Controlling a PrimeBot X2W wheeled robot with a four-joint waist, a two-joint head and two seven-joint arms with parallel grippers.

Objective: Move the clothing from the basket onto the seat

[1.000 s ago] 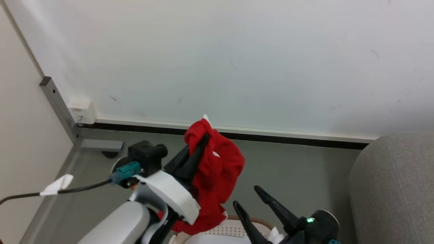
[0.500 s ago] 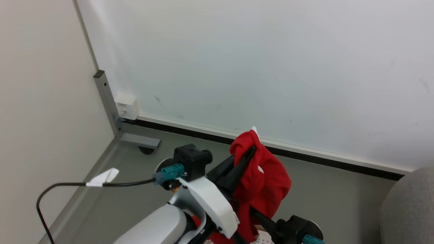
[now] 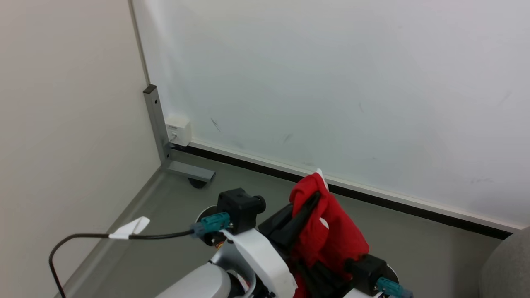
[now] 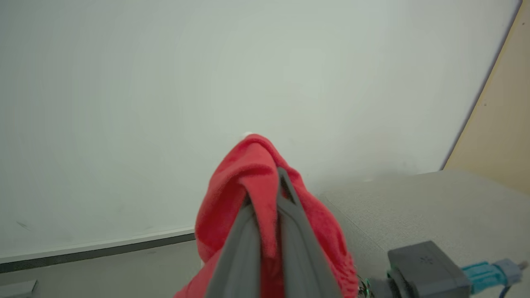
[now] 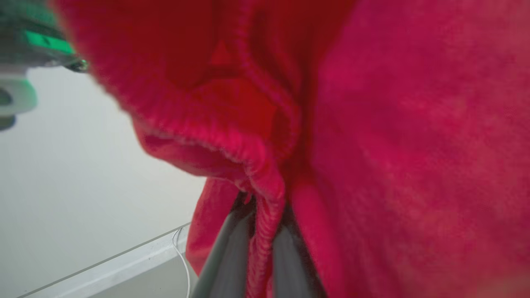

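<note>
A: Diff vs a second back?
B: Camera pan first: shift of the whole head frame, ignoring that for the room. Real change at the right gripper (image 5: 265,215): spread wide and clear of the cloth before, now pinched down on a ribbed hem of the clothing (image 3: 327,236), low in the bundle.
A: Left side?
B: Same as before. Still clamped tight on the top fold by the left gripper (image 3: 316,196), lower centre of the head frame. Held up off the floor (image 3: 414,240), in front of the white panel (image 3: 331,82), not on the seat (image 3: 508,267).
A: Counts?
B: One garment, two grippers, both gripping it. One seat, just a grey sliver in the lower right corner; larger at right in the left wrist frame, behind the red cloth. One grey post (image 3: 155,120), one wall box (image 3: 178,130), one caster (image 3: 198,183), all left of centre. One black cable (image 3: 83,236) with one white tag (image 3: 130,227), lower left. Two teal connectors (image 3: 211,222), one at each wrist.
A: Anything blocking?
B: Seeing the right fingers (image 5: 230,256) in front of red cloth in the head frame; clear in the right wrist frame, bottom centre, with the hem nipped between. Rest of that frame mostly blurred red. White forearm shell (image 3: 261,260) across the garment's lower left edge.
</note>
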